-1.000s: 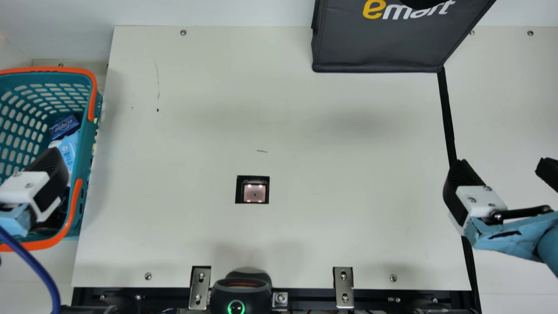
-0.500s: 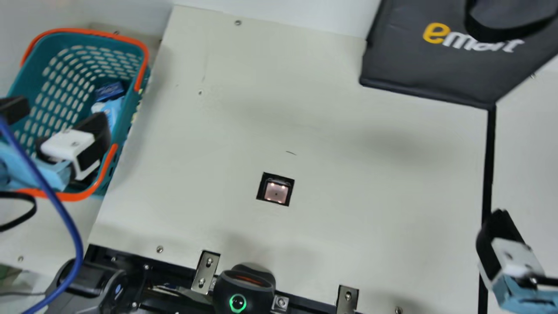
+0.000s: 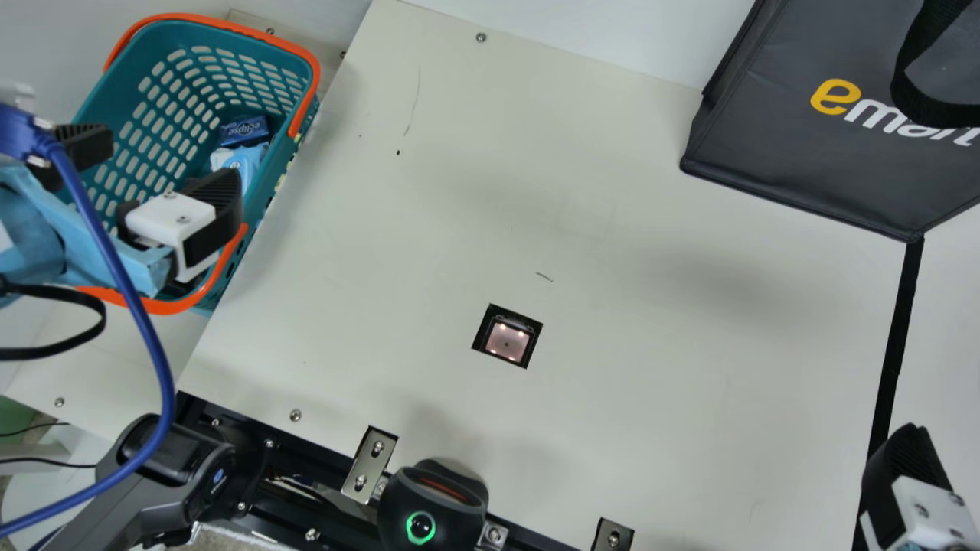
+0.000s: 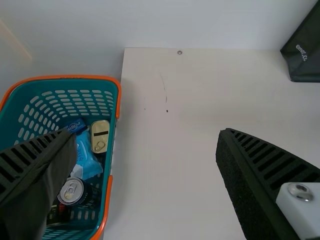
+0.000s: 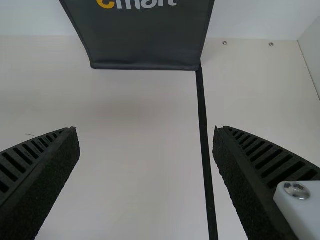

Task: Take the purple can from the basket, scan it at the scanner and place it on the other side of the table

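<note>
The left gripper (image 3: 170,161) hangs with its fingers wide apart and nothing between them, seen across the basket (image 3: 283,42) in the main view. That spread seems meant to leave room for a can's width before the arm goes down. The right gripper (image 5: 146,130) waits over the other side of the table (image 3: 612,306), fingers also wide and holding nothing, probably kept out of the way or ready to take a share.

The basket stands beside the table on the left arm's side, so that arm is the natural one to pick. The scanner window (image 3: 507,340) sits lit in the table between both arms, a sensible halfway stop; the scan and the placing are yet to come.

In the basket, a drink can (image 4: 71,191) stands upright, silver lid up, just beside a light blue packet (image 4: 86,159). Its side looks dark; it is likely the purple one, though the colour is hard to confirm. A gold tin (image 4: 100,136) and a dark blue box (image 4: 76,125) lie near the packet.
</note>
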Action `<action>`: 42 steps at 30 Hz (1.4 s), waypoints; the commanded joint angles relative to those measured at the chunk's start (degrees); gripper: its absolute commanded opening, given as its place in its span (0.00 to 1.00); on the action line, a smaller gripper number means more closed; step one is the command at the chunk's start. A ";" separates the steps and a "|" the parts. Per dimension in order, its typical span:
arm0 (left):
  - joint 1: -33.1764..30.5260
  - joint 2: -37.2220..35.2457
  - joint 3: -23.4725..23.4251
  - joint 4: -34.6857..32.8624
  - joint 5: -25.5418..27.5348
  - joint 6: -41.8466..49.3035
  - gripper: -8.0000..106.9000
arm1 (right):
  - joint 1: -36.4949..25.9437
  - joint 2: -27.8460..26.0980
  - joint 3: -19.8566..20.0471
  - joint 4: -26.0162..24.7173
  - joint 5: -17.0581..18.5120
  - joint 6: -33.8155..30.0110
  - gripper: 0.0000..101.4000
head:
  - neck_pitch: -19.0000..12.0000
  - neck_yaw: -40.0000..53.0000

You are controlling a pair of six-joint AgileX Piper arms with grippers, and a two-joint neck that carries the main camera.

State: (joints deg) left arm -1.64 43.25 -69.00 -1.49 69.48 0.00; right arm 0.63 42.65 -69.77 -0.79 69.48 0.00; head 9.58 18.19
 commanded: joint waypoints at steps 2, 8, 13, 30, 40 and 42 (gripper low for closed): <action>0.00 0.00 0.00 0.00 0.00 0.00 0.85 | 0.00 0.00 0.00 0.00 0.00 0.00 0.94 | -1.66 0.23; 0.00 0.00 0.00 0.00 0.00 0.00 0.85 | 0.00 0.00 0.00 0.00 0.00 0.00 0.94 | -1.66 0.23; 0.00 0.00 0.00 0.00 0.00 0.00 0.85 | 0.00 0.00 0.00 0.00 0.00 0.00 0.94 | -1.66 0.23; 15.21 3.49 -1.81 2.51 -2.28 -10.76 0.85 | 0.00 0.00 0.00 0.00 0.00 0.00 0.94 | -1.66 0.23; 32.17 10.45 -2.92 -1.11 -3.90 -5.59 0.85 | 0.00 0.00 0.00 0.00 0.00 0.00 0.94 | -1.66 0.23; 35.33 12.57 -3.41 -3.30 -3.89 -1.34 0.85 | 0.00 0.00 0.00 0.00 0.00 0.00 0.94 | -1.66 0.23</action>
State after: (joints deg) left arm 29.45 54.25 -72.19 -3.13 65.58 -6.12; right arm 0.63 42.65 -69.77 -0.79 69.49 0.00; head 9.58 18.19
